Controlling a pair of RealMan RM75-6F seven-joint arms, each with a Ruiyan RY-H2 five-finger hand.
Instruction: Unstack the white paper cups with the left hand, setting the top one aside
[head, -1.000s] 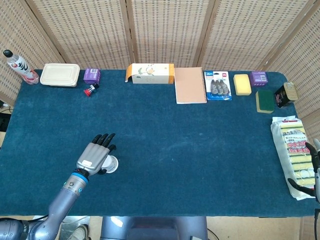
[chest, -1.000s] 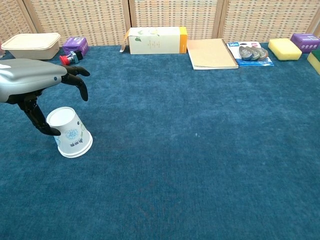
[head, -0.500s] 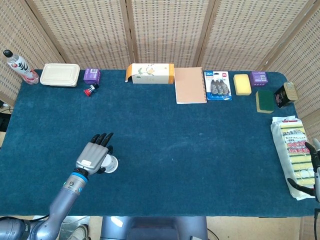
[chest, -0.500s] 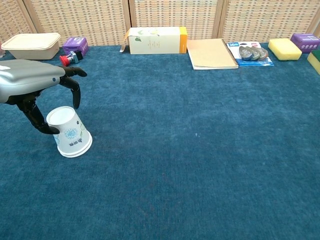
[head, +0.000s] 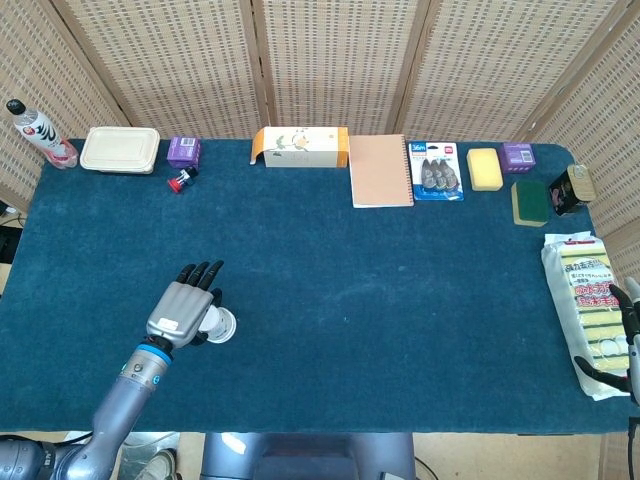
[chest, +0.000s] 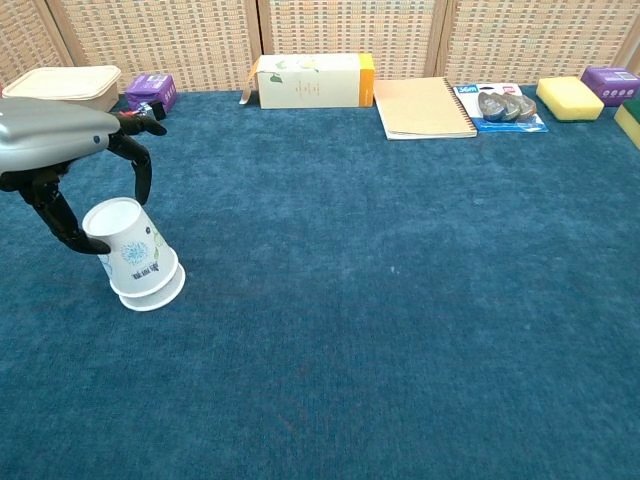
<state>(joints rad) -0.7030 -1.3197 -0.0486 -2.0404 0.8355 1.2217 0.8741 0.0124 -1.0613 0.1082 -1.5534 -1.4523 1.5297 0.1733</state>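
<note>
Two white paper cups with a blue flower print stand upside down, nested, near the table's front left. The top cup (chest: 127, 249) is tilted and raised off the lower cup (chest: 163, 291), whose rim still lies on the blue cloth. My left hand (chest: 62, 152) arches over the top cup and grips it, thumb on its left side and fingers at its upper right. In the head view the left hand (head: 184, 308) hides a small part of the cups (head: 221, 323). Only the fingers of my right hand (head: 630, 340) show, at the right edge beside a sponge pack.
Along the back edge stand a lidded food box (head: 120, 149), a purple box (head: 184, 150), a small red item (head: 181, 181), a carton (head: 300, 146), a notebook (head: 380, 170) and a blister pack (head: 436, 171). Sponges (head: 485, 168) and a sponge pack (head: 582, 300) lie at the right.
My left hand has closed around the top cup and drawn it up and slightly left; the cup now sits tilted and higher, exposing the lower cup's rim. The right hand has not moved.
</note>
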